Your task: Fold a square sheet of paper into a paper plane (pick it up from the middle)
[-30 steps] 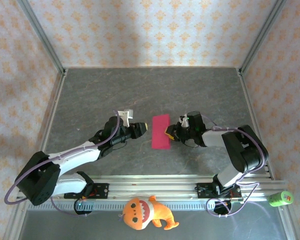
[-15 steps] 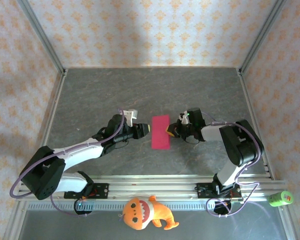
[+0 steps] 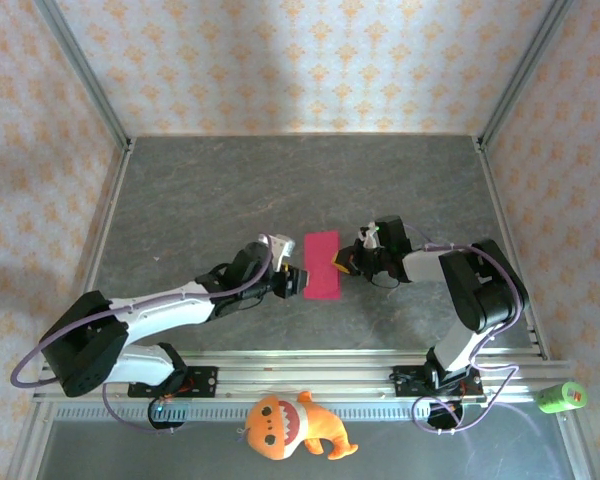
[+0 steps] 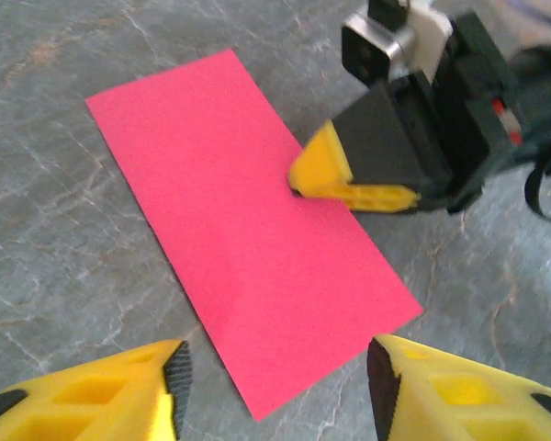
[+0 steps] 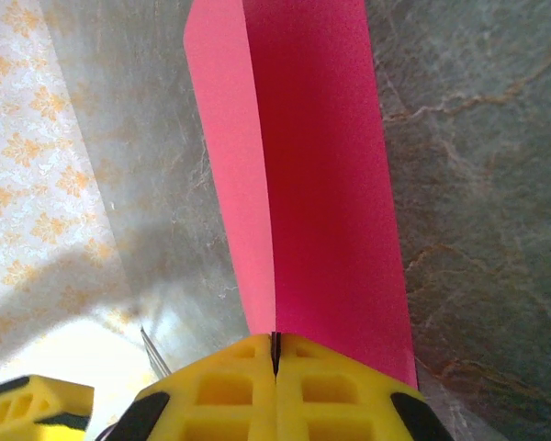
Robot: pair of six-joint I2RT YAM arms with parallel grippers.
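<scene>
Square sheet of paper (image 3: 321,264), folded to a narrow rectangle, lies flat mid-counter (image 3: 200,190). Right gripper (image 3: 342,264) pinched tight on its long edge. Left gripper (image 4: 275,367) spread apart at the opposite side.

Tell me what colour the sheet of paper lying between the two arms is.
The paper is plain magenta-pink with no markings; the left wrist view shows it best.

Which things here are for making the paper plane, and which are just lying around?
For the job:
- pink paper, folded into a narrow rectangle
- right gripper, shut on the paper's edge
- left gripper, open beside the paper

Just lying about:
- orange plush toy, on the ledge in front of the rail
- small green object, at the ledge's right end
</scene>
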